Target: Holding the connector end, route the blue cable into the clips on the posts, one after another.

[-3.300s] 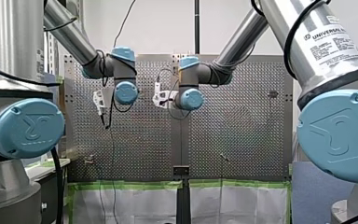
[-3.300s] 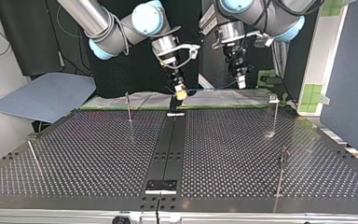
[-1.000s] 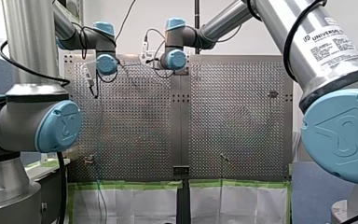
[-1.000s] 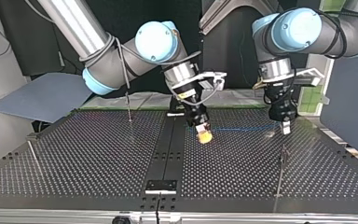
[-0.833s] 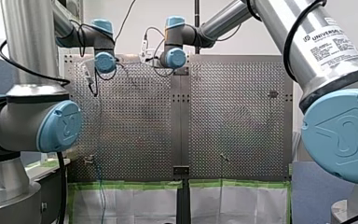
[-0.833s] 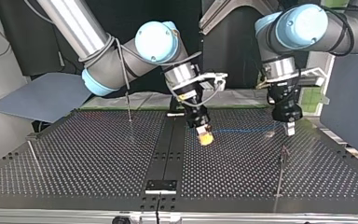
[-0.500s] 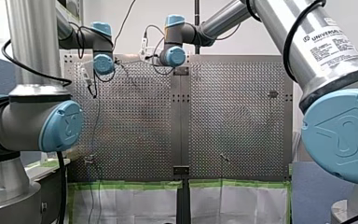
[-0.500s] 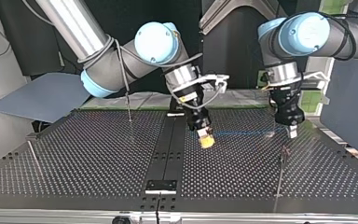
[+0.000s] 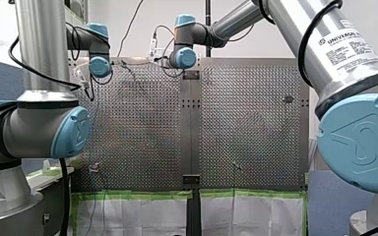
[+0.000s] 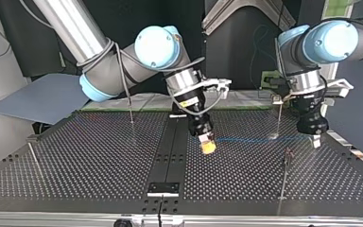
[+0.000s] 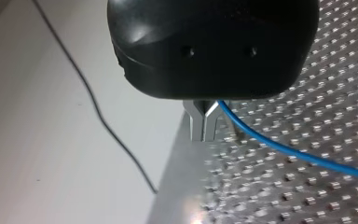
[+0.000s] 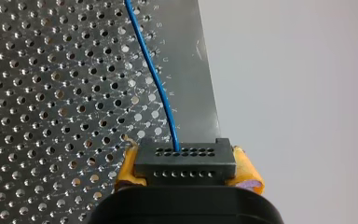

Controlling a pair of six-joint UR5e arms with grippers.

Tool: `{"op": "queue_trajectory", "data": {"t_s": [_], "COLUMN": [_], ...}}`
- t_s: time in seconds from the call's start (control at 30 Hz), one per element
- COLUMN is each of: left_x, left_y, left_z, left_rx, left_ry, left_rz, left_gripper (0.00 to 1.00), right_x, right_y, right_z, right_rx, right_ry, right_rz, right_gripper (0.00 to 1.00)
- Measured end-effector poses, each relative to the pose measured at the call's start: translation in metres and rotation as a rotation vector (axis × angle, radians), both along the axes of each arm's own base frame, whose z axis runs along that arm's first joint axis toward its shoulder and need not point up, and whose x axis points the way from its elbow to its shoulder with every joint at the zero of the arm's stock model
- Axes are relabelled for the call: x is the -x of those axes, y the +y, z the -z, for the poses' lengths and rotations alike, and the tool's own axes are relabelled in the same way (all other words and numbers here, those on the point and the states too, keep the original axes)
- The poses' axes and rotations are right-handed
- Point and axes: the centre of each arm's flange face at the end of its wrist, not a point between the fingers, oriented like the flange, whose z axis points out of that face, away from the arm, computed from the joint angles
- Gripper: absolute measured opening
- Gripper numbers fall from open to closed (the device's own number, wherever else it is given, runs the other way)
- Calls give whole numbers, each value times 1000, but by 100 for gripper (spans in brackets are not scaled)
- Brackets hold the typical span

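In the top view's lower right, the nearest post (image 10: 284, 176) stands apart from the blue cable (image 10: 250, 139). Behind it the cable stretches level over the table (image 10: 99, 161), from my right gripper (image 10: 208, 145) at centre to my left gripper (image 10: 315, 140) at right. The right gripper's yellow pads (image 12: 248, 171) clamp the black connector (image 12: 185, 156). The left gripper's metal fingers (image 11: 196, 122) are closed on the cable.

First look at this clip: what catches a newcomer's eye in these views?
The blue cable is strung above the perforated table between the two grippers, right of the top view's middle. My right gripper, with yellow pads, clamps the black connector at the cable's end. My left gripper, at the top view's right, pinches the cable close to a thin post.
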Motion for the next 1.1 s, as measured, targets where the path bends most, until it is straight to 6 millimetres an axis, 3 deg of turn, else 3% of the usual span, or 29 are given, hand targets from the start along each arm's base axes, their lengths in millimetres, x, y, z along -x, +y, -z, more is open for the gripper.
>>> {"op": "queue_trajectory", "data": {"t_s": [0.1, 0.27, 0.4, 0.7, 1.1], "left_x": [0, -9, -18, -21, -21], "left_y": [10, 15, 13, 4, -3], "left_z": [-12, -16, -17, -24, -20], "left_rx": [2, -3, -11, -29, -33], "left_ry": [-28, -33, -32, -44, -21], "left_rz": [4, 29, 61, 140, 181], "left_gripper": [1, 1, 1, 1, 1], "right_x": [1, 0, -1, -2, -6], "right_y": [-2, -3, -3, -2, 2], "right_z": [1, 5, 7, 8, -1], "right_rx": [-3, -7, -8, -8, 1], "right_ry": [2, 7, 9, 10, -2], "right_rz": [5, 5, 2, -2, -15], "right_gripper": [0, 0, 0, 0, 0]}}
